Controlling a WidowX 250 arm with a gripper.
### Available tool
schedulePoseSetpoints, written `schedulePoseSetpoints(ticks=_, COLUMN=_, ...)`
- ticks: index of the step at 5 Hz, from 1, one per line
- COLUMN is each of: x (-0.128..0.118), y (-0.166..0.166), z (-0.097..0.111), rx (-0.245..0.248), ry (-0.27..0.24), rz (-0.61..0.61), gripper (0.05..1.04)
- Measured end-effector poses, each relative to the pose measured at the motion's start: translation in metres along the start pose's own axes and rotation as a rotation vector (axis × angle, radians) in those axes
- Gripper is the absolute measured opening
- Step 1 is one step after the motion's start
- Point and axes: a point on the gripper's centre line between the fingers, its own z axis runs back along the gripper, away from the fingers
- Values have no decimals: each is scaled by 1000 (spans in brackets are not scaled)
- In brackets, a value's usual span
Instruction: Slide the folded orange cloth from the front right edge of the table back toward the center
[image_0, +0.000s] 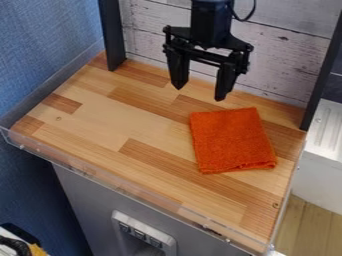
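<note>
See an orange cloth (232, 141) lying flat and folded on the right of the worktop (127, 120). Likely light, soft and limp, with a rough, grippy weave; hard to damage, but apt to sag or unfold if pinched by one layer. Best gathered through all layers near the middle. Note the gripper (199, 94) beyond it, hanging with fingers wide apart and empty.

The cloth (232, 140) lies on the right side of the tabletop (100, 122). The end effector (199, 94) hangs behind it, slightly left, before the back wall (287, 65).
</note>
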Motion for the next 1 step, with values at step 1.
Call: schedulePoseSetpoints(ticks=1, x=0, y=7, z=8, rx=-1, ry=-14, rz=0, gripper=999)
